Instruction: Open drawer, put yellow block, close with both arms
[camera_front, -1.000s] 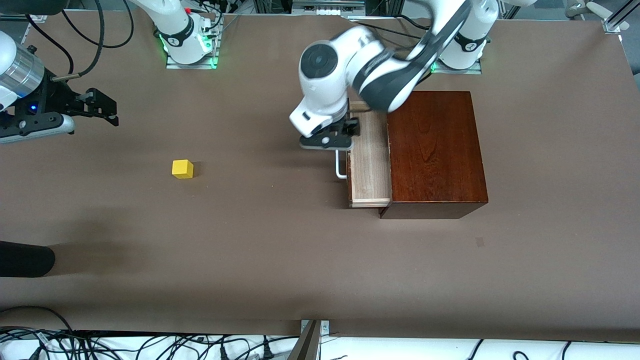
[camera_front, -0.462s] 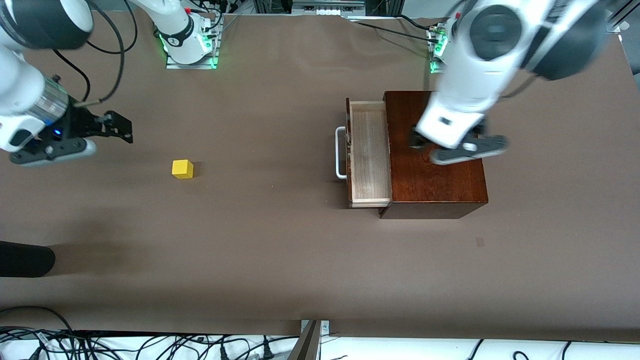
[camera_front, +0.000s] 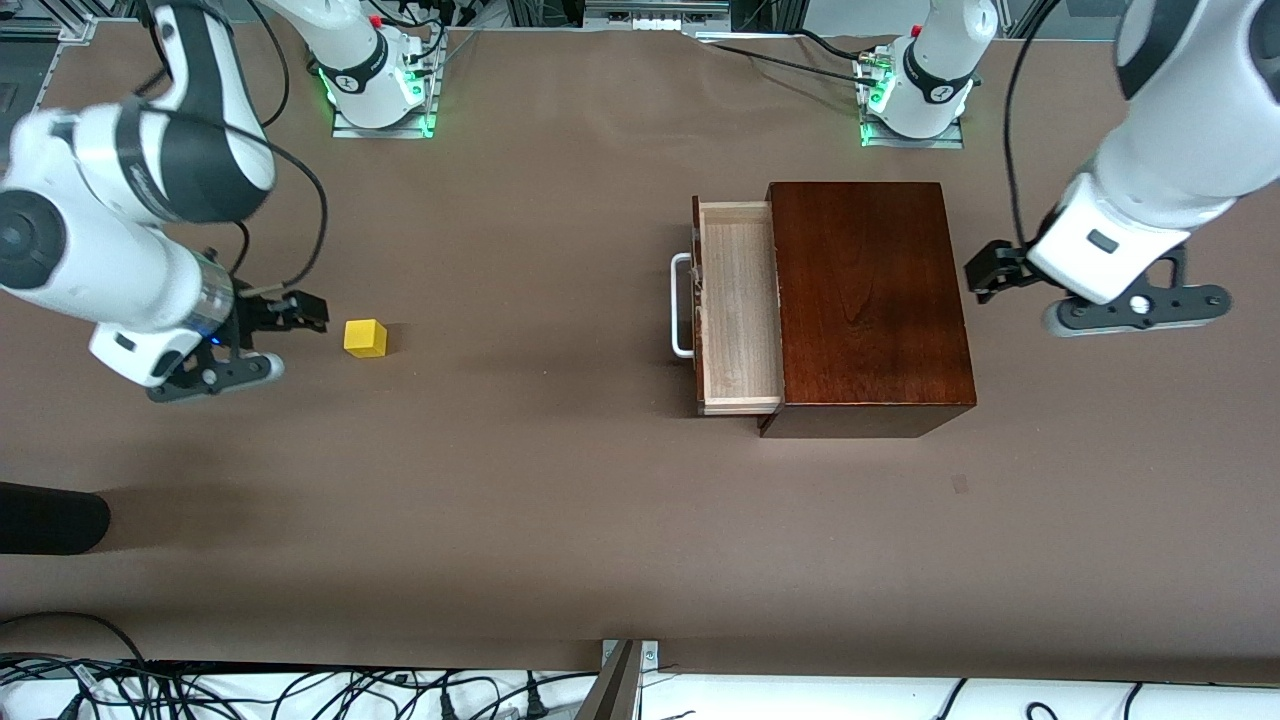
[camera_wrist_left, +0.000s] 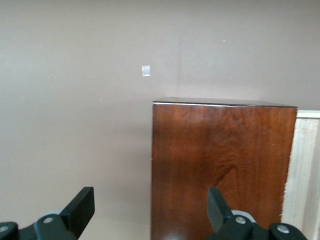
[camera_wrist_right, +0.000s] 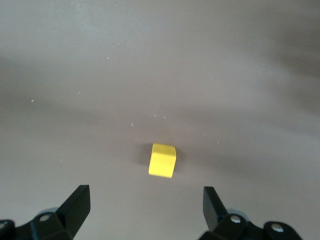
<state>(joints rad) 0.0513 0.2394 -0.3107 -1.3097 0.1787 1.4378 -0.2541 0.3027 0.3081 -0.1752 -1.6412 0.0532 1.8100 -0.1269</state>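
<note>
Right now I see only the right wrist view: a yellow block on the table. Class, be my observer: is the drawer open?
Observer: Yes, the drawer is pulled out of its wooden box; nothing shows in it.
Operator: Where is the left gripper?
Observer: The left gripper is open, beside the box, toward the left arm's end.
Operator: And mine?
Observer: The right gripper is beside the yellow block, toward the right arm's end.
</note>
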